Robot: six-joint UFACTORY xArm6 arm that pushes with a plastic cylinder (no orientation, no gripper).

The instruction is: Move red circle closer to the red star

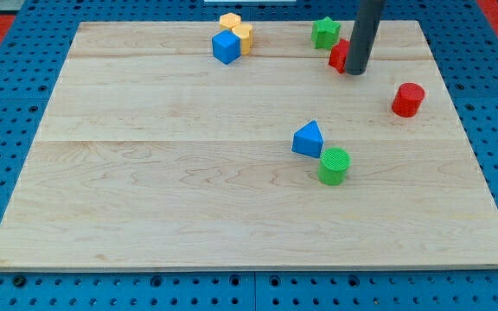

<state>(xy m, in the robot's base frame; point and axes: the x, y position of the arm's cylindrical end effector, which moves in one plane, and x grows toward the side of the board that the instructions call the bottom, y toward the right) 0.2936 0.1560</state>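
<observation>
The red circle (408, 99) is a short red cylinder on the wooden board (188, 173) at the view's right. The red star (339, 55) lies near the view's top, partly hidden behind my dark rod. My tip (356, 72) rests on the board touching the red star's right side, up and to the left of the red circle, about a block's width apart from it.
A green star (324, 33) sits just above-left of the red star. A blue cube (226, 47) and two yellow blocks (238, 31) cluster at the top middle. A blue triangle (309, 139) and a green cylinder (335, 166) sit together at centre right.
</observation>
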